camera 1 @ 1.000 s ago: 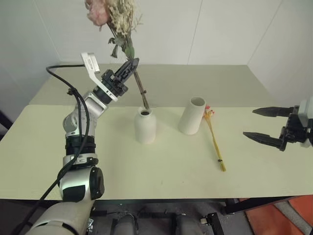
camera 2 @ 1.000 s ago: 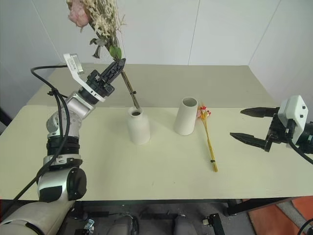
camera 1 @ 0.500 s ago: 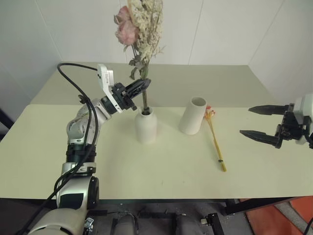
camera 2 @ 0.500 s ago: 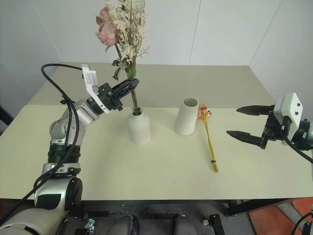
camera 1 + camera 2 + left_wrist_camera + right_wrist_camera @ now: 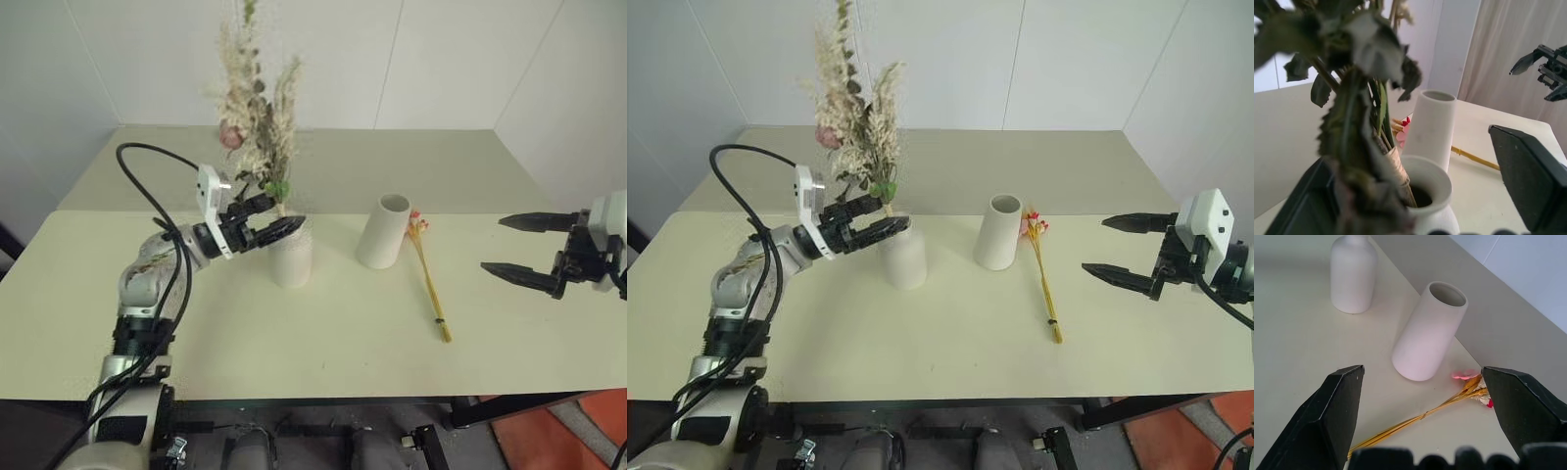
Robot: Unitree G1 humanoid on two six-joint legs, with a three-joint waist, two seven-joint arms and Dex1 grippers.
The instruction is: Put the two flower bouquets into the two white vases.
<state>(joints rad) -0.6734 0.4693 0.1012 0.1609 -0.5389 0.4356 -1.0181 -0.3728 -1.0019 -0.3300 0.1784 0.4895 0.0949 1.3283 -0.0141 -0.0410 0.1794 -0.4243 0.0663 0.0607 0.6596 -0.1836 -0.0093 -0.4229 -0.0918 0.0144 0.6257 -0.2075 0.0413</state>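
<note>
The bushy bouquet (image 5: pixel 257 117) stands upright with its stems in the bottle-shaped white vase (image 5: pixel 292 259). My left gripper (image 5: pixel 287 211) is open at the vase's neck, one finger on each side of the stems (image 5: pixel 1386 147), holding nothing. The tapered wide-mouthed vase (image 5: pixel 384 232) stands empty to the right. Just right of it, the slim yellow-stemmed bouquet (image 5: pixel 431 284) lies flat on the table, its pink-red blossoms next to that vase. My right gripper (image 5: pixel 517 249) hovers open at the table's right side, apart from the slim bouquet (image 5: pixel 1420 418) and pointing toward it.
The pale table (image 5: pixel 323 343) has free room in front of both vases. A second table surface (image 5: pixel 392 157) runs behind, up to the white wall. A black cable (image 5: pixel 147 157) loops above my left arm.
My left gripper has opened and let go of the bushy bouquet, which has sunk deeper into the bottle vase and stands upright. The left hand came down and back. My right gripper held still.
</note>
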